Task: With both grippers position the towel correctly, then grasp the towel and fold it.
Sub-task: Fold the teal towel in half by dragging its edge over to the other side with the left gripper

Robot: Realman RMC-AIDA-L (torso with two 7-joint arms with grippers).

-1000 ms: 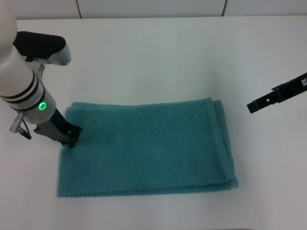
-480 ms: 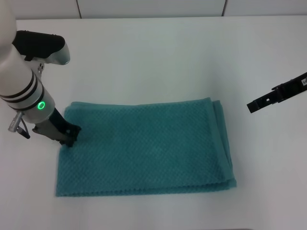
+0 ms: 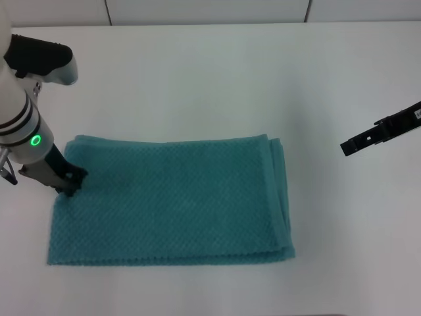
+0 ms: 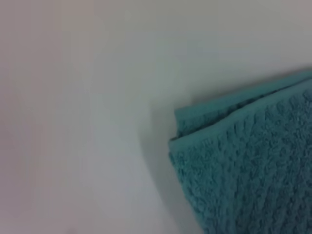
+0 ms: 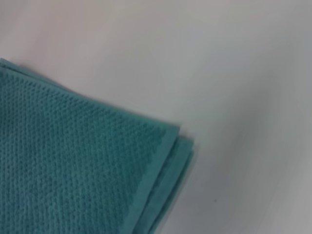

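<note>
Towel (image 3: 168, 201): a teal-green waffle-weave cloth lying flat on the white table (image 3: 217, 79), folded in layers, its long side running across my front. It sits toward my left half of the table.
Towel edges: the near edge runs straight along the table; the layered edges show at the right end, where thin bands of cloth lie stacked beside each other.
Towel corners up close: my left wrist view shows one corner (image 4: 234, 165) with two layers slightly offset; my right wrist view shows another corner (image 5: 92, 165) with layered bands along its edge, flat on the table.
My left gripper (image 3: 68, 182): down on the towel at its left end, near the far left corner, tips touching the cloth. The black claw looks pressed onto the fabric, but I cannot tell whether its fingers are spread or closed on the cloth.
My left arm: white with black bands and a green glowing ring just above the claw.
My right gripper (image 3: 348, 146): held above the bare table, well apart from the towel's right end; only a slim black bar shows, so I cannot tell its state.
</note>
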